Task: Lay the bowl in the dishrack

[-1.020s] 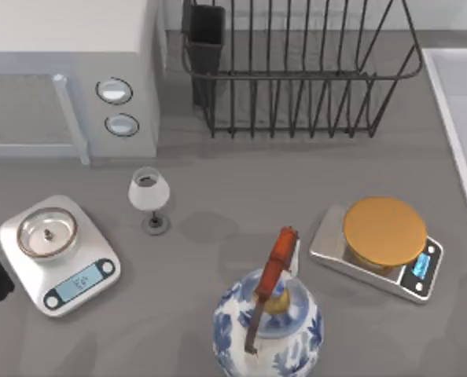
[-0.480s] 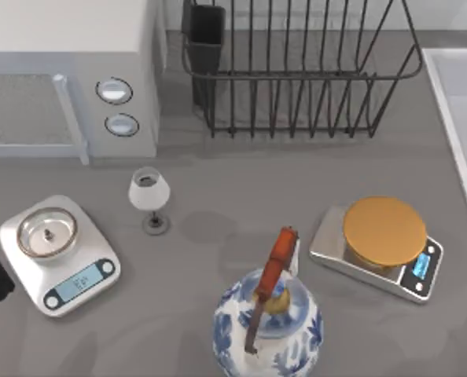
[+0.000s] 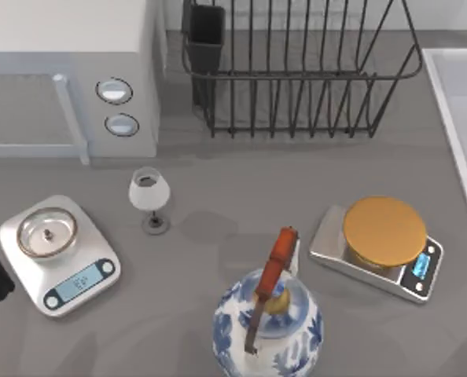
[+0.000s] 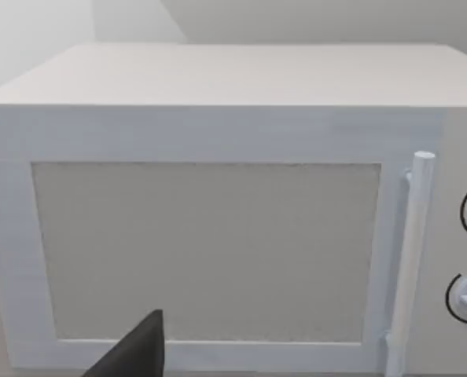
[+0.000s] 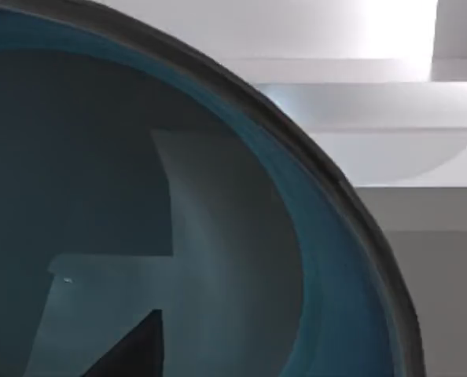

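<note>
Nothing moved: bowl [image 5: 139, 236] against right gripper [image 5: 131, 349].

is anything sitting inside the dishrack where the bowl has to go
Nothing visible does. In the top view the dishrack holds no dishes between its tines; just its cutlery cup at one corner. The blue bowl sits close to the right wrist camera.

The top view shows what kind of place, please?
Most likely a kitchen counter, rendered in simulation: a white microwave, a black wire dishrack, two kitchen scales, and what seems a sink edge at the right.
</note>
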Available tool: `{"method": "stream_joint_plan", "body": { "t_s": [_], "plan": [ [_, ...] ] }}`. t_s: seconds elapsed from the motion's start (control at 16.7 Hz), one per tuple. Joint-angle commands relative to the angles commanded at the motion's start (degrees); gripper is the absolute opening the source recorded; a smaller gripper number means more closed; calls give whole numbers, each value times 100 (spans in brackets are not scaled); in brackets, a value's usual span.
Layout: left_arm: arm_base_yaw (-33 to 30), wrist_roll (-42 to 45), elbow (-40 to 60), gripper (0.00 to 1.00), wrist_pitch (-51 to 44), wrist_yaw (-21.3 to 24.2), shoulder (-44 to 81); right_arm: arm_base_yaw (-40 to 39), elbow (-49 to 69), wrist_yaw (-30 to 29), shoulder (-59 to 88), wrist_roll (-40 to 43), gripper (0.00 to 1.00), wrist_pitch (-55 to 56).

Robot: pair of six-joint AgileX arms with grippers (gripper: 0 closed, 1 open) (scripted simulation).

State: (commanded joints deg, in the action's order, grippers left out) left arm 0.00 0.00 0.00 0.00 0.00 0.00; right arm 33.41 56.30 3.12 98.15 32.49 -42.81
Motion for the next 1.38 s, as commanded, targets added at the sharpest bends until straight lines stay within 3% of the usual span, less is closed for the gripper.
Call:
{"method": "stream_joint_plan", "body": {
  "t_s": [0.36, 1.14, 1.38],
  "plan": [
    [0, 0, 0, 100, 0, 0, 0, -11, -158, -1, 121, -11, 100, 237],
    [0, 0, 0, 100, 0, 0, 0, -11, -158, -1, 121, -11, 2, 237],
    [0, 0, 0, 100, 0, 0, 0, -11, -158, -1, 121, -11, 0, 237]
  ]
}}
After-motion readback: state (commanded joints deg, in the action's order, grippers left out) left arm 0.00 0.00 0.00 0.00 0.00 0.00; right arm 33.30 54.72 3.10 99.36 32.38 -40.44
